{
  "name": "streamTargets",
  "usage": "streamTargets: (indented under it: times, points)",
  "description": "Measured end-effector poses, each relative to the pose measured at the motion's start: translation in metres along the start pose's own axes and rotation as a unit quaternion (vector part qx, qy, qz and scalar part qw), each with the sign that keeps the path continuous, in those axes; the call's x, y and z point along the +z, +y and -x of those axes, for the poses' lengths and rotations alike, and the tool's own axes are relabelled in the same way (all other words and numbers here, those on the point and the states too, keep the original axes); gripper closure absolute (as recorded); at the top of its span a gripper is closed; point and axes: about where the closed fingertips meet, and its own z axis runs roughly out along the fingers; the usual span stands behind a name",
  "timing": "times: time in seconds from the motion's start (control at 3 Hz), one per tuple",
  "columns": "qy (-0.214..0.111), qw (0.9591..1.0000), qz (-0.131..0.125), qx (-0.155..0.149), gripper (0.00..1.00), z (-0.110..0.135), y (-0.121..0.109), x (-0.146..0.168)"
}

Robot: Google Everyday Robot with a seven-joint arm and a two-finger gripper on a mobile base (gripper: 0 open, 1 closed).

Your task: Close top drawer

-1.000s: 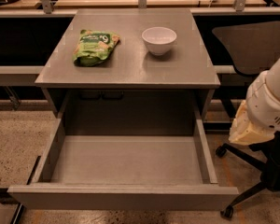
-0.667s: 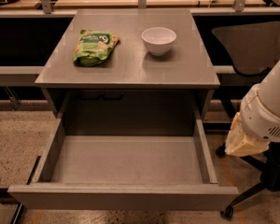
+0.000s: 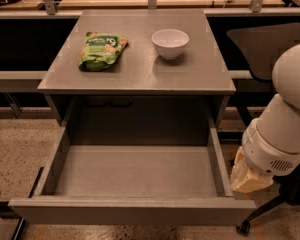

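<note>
Wide grey handle-less drawer [image 3: 135, 216] sits wide open just left of the cream tool [image 3: 247, 176], which hangs low beside its right wall, probably lining up for a push on the front. Can't tell if the tool's clenched or released. Green snack bag [image 3: 102, 49] and white bowl [image 3: 170, 43] sit on the grey bench [image 3: 140, 76], well beyond it.

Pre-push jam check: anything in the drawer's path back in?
Nothing visible. The drawer is bare inside; the bag and bowl sit on the cabinet top, out of its path. The gripper hangs just right of its front corner.
</note>
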Motion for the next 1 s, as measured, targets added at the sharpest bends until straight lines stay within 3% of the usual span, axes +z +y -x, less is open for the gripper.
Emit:
streamTargets:
  times: [1.0]
  points:
    - [-0.007,0.9969,0.076,0.02,1.0,0.005,0.037,0.079]
